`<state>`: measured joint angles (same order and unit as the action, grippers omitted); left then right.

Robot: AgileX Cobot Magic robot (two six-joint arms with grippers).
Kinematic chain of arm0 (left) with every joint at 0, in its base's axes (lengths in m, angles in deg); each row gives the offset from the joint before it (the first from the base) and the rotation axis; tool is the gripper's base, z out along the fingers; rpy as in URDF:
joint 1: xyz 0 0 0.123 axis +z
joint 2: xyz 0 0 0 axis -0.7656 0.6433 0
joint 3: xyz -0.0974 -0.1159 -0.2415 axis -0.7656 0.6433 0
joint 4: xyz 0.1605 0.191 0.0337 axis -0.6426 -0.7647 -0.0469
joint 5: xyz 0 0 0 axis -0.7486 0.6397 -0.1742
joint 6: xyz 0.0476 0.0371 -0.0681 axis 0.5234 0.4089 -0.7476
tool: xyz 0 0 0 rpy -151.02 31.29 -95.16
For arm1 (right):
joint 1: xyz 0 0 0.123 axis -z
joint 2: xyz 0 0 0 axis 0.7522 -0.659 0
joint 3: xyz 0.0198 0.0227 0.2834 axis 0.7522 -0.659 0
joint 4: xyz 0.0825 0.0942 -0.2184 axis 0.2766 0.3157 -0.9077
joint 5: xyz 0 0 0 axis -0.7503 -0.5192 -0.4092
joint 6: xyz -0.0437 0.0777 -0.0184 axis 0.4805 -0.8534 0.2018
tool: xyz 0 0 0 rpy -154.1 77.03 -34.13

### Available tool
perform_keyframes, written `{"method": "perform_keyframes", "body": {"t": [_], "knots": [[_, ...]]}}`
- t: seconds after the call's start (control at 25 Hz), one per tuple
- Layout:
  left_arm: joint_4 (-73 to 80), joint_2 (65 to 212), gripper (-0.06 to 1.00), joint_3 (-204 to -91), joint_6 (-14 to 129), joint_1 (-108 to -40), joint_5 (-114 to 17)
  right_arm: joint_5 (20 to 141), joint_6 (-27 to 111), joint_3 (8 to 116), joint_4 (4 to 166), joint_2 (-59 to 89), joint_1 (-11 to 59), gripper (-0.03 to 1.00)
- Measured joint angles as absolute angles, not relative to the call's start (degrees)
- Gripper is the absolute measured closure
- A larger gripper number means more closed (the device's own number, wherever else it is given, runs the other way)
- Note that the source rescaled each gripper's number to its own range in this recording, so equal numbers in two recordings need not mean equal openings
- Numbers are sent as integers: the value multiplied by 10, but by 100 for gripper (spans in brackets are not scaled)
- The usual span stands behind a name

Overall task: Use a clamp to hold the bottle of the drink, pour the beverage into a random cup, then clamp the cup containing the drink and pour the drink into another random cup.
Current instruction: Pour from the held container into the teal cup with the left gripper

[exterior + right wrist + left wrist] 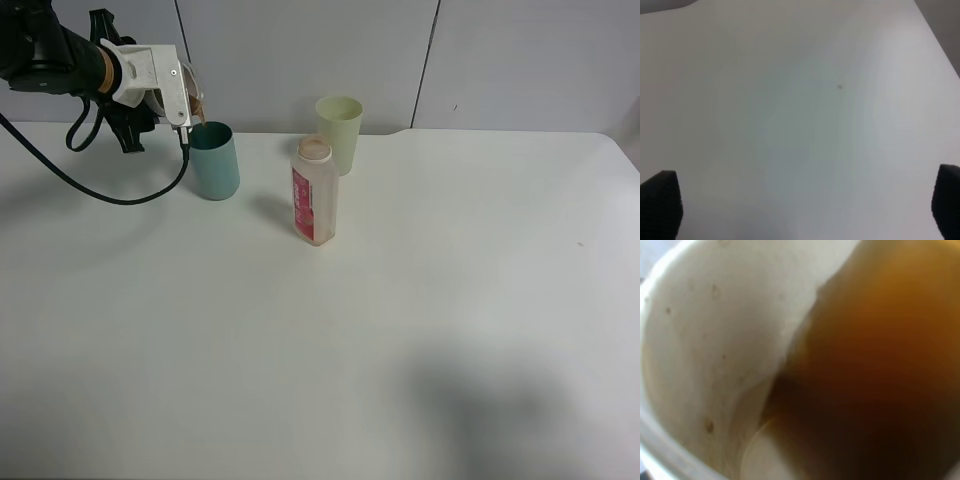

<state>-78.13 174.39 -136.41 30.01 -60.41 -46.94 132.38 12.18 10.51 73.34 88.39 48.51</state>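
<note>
- Two cups and a bottle stand on the white worktop (420,330): a teal cup (215,162) toward the back left, a pale green cup (339,133) further back, and the bottle (314,192) upright between and in front of them, pink-red label facing forward, neck uncapped.
- The left end effector (185,100), white-cased with a black cable looping beneath it, is closed on a whitish cup (195,92) tipped over the teal cup's rim.
- The whitish cup is mostly hidden behind the casing; its lip is just above the teal cup's near-left edge, and a thin brownish streak shows there.
- In the left wrist view the cup's whitish inner wall (710,340) fills the picture, with the dark brown beverage (875,380) pooled against one side, blurred.
- The right end effector (805,205) is outside the high view; its wrist view shows two black fingertips (660,202) spread wide apart over bare worktop, holding nothing.
- A small dark speck (839,87) marks the worktop near the right end effector.
</note>
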Motion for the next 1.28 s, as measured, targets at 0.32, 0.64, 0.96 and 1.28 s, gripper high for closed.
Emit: {"method": "perform_keyframes", "body": {"t": [0.32, 0.64, 0.96, 1.28], "knots": [[-783, 1744, 94, -1364, 319, -604, -465, 1324, 122, 105, 733, 884, 485, -3], [-784, 1744, 94, -1364, 338, -604, -465, 1324, 122, 105, 733, 884, 485, -3], [-785, 1744, 94, -1364, 359, -604, -465, 1324, 122, 105, 733, 884, 485, -3], [-785, 1744, 94, -1364, 378, -604, -465, 1324, 122, 105, 733, 884, 485, -3]]}}
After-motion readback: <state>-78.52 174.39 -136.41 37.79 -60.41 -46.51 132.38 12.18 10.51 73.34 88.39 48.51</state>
